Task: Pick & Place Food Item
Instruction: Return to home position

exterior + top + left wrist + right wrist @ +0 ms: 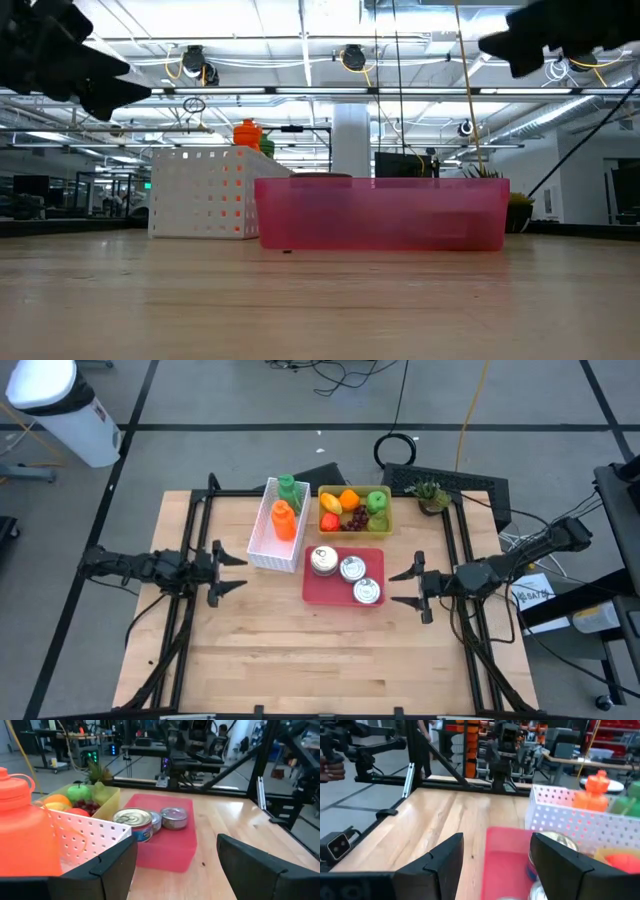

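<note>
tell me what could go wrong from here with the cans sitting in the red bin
1. The open left gripper hovers close beside the white basket; a careless swing could clip it and tip the orange bottle.
2. The open right gripper faces the red bin; dropping low while moving might nudge the bin and shift its three cans.

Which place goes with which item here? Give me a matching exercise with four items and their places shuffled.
Items:
1. tuna cans
2. orange bottle
3. green apple
4. potted plant

Places:
A. in the white basket
B. at the far right corner of the table
C. in the red bin
D. in the yellow tray

Pairs: 1-C, 2-A, 3-D, 4-B
</note>
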Motion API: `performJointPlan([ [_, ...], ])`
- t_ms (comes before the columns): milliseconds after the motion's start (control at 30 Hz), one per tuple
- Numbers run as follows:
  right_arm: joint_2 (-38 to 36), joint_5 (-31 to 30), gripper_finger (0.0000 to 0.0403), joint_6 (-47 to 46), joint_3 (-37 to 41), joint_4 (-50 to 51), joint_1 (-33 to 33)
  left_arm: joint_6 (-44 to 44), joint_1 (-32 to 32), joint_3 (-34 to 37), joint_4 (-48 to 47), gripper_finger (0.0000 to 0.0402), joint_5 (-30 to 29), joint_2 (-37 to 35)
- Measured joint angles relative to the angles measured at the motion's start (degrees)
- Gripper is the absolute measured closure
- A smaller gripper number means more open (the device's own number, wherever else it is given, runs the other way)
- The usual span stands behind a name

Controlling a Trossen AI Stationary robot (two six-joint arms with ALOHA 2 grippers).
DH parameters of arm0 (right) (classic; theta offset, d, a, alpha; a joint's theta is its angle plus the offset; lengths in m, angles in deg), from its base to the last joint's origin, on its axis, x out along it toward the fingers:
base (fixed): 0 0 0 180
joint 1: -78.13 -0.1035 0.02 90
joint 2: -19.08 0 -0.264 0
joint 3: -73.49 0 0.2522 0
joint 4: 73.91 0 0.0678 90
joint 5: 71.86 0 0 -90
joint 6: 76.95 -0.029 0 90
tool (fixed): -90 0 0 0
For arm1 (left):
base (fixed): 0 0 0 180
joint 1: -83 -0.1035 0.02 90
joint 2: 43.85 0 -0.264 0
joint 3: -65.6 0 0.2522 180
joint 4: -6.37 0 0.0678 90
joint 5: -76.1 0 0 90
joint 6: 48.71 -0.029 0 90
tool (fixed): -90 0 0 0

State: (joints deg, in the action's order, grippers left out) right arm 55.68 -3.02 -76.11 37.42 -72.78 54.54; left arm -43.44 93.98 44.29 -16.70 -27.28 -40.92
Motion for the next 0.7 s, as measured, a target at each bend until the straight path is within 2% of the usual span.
performJointPlan([
  [100, -4.1, -1.3, 0.0188, -1.1, 4.2, -1.1, 0.4, 0.0, 0.0, 0.8, 0.1, 0.0123, 1.6, -1.6],
  [300, -11.0, -1.4, 0.0188, 0.5, 15.5, -15.5, 2.8, -0.4, 0.0, 0.9, 0.2, 0.0123, 5.5, -2.1],
  [400, -14.2, -1.3, 0.0188, -0.7, 18.6, -17.0, 4.5, -0.2, 0.0, 0.9, 0.1, 0.0123, 6.0, -2.1],
  [567, -20.6, -1.6, 0.0188, -1.0, 19.8, -8.3, 6.4, -0.2, 0.0, 0.9, 0.1, 0.0123, 6.0, -2.1],
  [700, -29.1, -1.7, 0.0188, 2.0, 19.8, -2.8, 8.4, -0.1, 0.0, 0.9, 0.1, 0.0123, 6.1, -2.1],
])
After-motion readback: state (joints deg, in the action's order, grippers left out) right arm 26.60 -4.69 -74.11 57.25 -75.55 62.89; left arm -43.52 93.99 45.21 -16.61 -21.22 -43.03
